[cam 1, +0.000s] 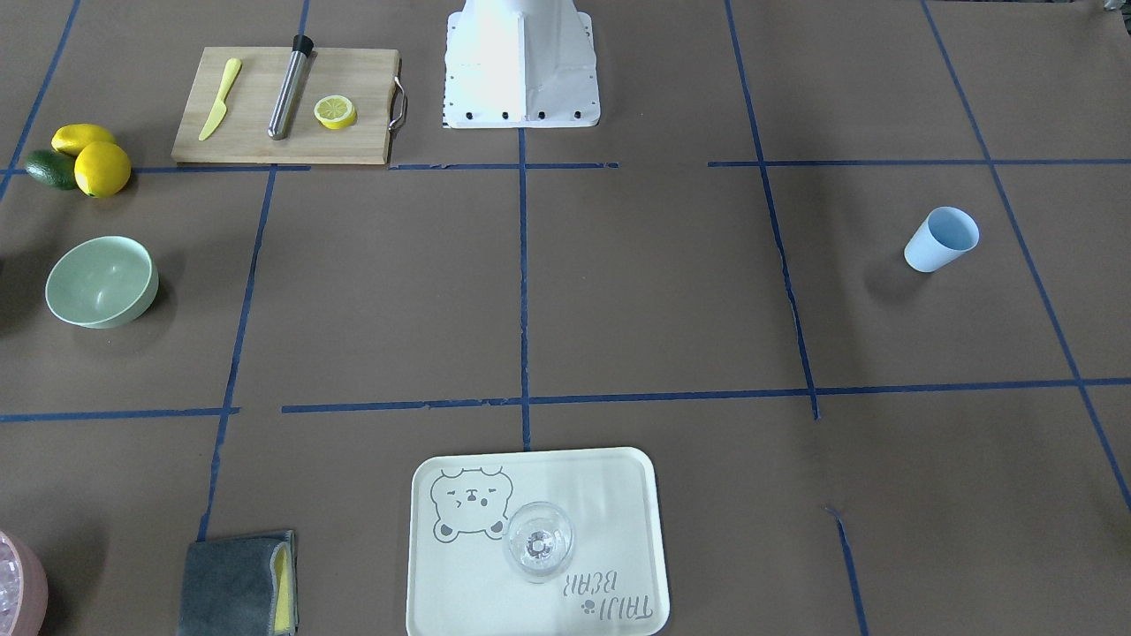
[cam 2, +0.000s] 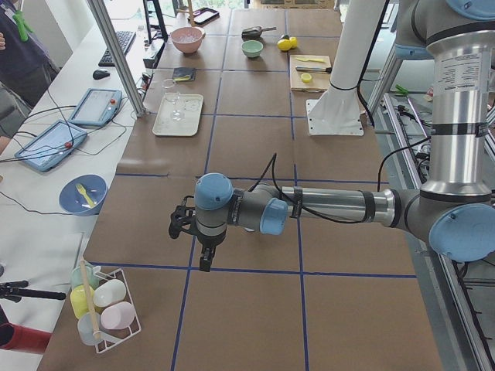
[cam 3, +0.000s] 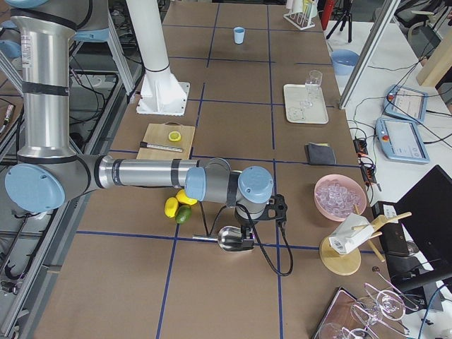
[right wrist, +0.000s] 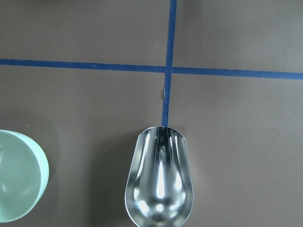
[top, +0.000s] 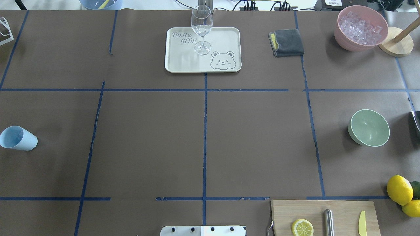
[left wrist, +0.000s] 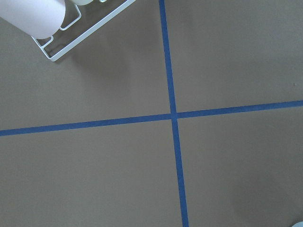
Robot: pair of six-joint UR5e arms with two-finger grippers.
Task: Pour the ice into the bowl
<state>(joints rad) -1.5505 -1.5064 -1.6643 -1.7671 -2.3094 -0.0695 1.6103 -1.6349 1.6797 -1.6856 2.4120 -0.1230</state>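
Note:
The ice (top: 360, 26) fills a pink bowl (top: 341, 34) at the table's far right corner; it also shows in the exterior right view (cam 3: 339, 194). The mint-green bowl (top: 369, 127) stands empty on the right side, and its edge shows in the right wrist view (right wrist: 19, 175). A shiny, empty metal scoop (right wrist: 158, 179) lies just under my right gripper (cam 3: 247, 229), beside the bowl. I cannot tell if the gripper is open or shut. My left gripper (cam 2: 204, 261) hangs over bare table far to the left; I cannot tell its state either.
A light blue cup (top: 18, 138) stands at the left. A wine glass (top: 201, 29) stands on a cream tray (top: 229, 39). There are a grey cloth (top: 287, 42), a cutting board (top: 341, 209) with a lemon half, lemons (top: 398, 189), a wooden stand (top: 395, 46) and a wire cup rack (cam 2: 104, 305).

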